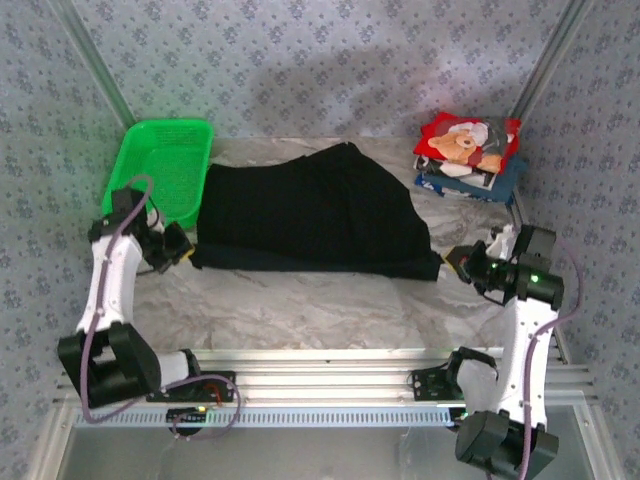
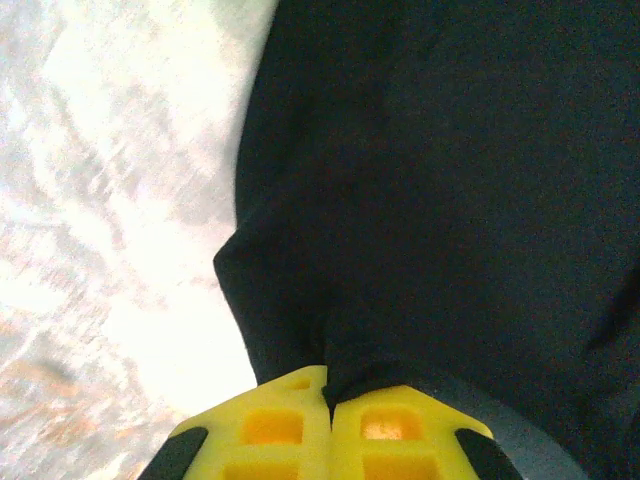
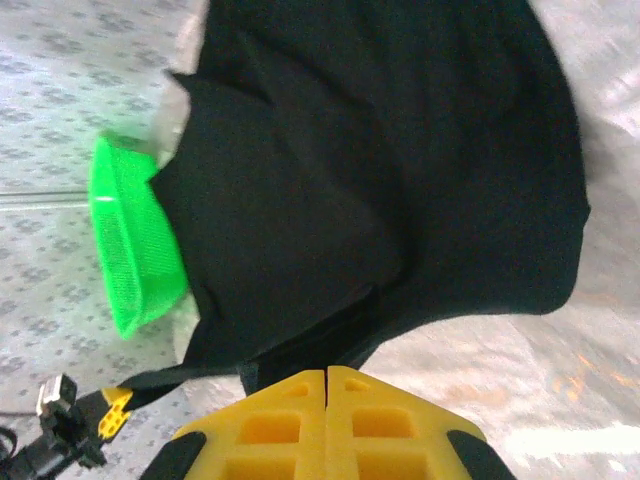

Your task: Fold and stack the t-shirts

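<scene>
Bright even overhead light; marble table (image 2: 130,330) blown out white; wrist views soft, grainy.

The spread t-shirt (image 1: 310,210) lies centrally, the basket (image 1: 160,165) just left (toward the back), folded t-shirts (image 1: 468,155) stacked back right

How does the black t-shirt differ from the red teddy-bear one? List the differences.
The black t-shirt is plain; the red t-shirt carries a teddy-bear print. The black t-shirt lies spread wide on the table; the red t-shirt is folded small. The black t-shirt rests on the table itself; the red t-shirt tops a stack of folded shirts. Both are cloth shirts.
</scene>
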Motion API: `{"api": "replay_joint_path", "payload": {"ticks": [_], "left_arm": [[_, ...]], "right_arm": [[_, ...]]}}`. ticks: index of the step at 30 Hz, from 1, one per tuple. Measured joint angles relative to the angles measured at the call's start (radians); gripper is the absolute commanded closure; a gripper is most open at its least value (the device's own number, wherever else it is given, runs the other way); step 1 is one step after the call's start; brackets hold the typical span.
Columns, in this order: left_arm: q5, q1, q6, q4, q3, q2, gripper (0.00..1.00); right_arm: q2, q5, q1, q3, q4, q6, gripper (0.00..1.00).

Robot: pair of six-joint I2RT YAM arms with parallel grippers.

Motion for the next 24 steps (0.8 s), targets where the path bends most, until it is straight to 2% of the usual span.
{"api": "replay_joint_path", "payload": {"ticks": [5, 10, 18, 24], "left_arm": [[-0.050, -0.001, -0.042, -0.005, -0.189, -0.137, 1.00], [-0.101, 0.003, -0.078, -0.037, -0.193, -0.144, 1.00], [-0.104, 0.014, -0.159, -0.104, -0.228, -0.246, 1.00], [-0.110, 0.029, -0.192, -0.165, -0.241, -0.267, 1.00]], "right_arm": [[-0.079, 0.107, -0.016, -0.091, -0.158, -0.006, 1.00], [-0.142, 0.195, -0.031, -0.105, -0.262, -0.009, 1.00], [-0.153, 0.397, -0.060, 0.037, -0.394, -0.026, 1.00], [-0.155, 0.445, -0.068, 0.089, -0.418, -0.025, 1.00]]}}
